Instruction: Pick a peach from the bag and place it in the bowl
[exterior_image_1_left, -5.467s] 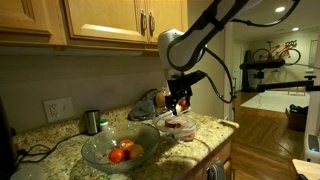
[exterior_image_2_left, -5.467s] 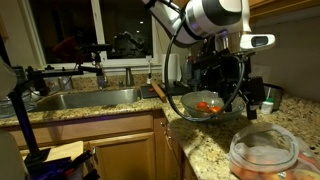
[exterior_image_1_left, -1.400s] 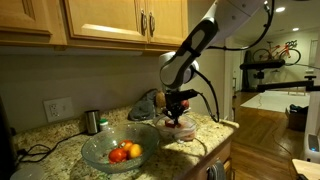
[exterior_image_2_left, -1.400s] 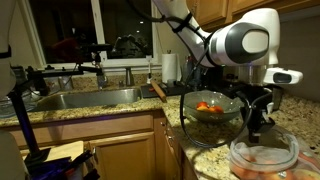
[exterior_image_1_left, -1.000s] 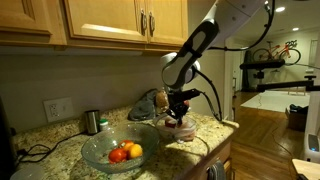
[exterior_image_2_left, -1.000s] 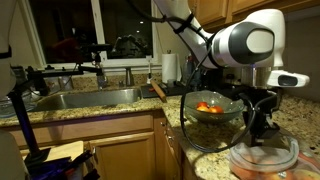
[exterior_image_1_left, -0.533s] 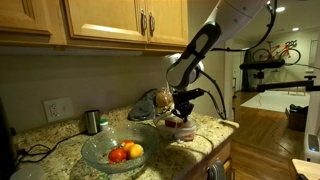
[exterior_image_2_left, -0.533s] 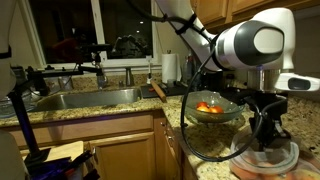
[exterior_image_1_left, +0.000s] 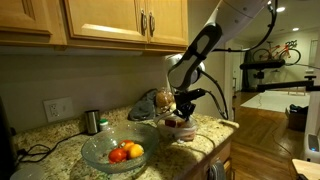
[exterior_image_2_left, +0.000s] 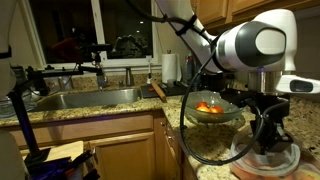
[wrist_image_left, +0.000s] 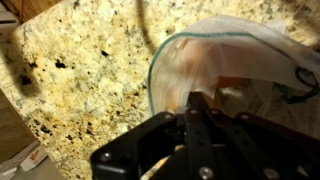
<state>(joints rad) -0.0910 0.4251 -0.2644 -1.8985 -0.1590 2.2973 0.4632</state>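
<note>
- We found the gripper (exterior_image_1_left: 178, 121) lowered into the mouth of a soft mesh bag (exterior_image_1_left: 189, 130) on the granite counter (exterior_image_1_left: 55, 140). Its two fingers were pressed fully together, and we could not see anything caught between them.
- In the wrist view the fingertips (wrist_image_left: 200, 102) hung just over a pale reddish-orange surface inside the bag, which we took for a peach (wrist_image_left: 232, 92). It lay directly below and slightly beyond the tips, but we could not tell whether they touched it.
- The bag's wall was too hazy for us to count the fruit in it.
- One wrinkly grey-brown sack sat near the wall behind the bag, apart from the gripper.
- The bowl (exterior_image_1_left: 96, 150), one wide piece of clear glass, stood beside the bag and well clear of the fingers.
- Inside the bowl we counted three fruits lying together: one red fruit (exterior_image_1_left: 117, 155) and two orange-yellow fruits (exterior_image_1_left: 133, 150).
- One steel cup (exterior_image_1_left: 92, 121) stood behind the bowl.
</note>
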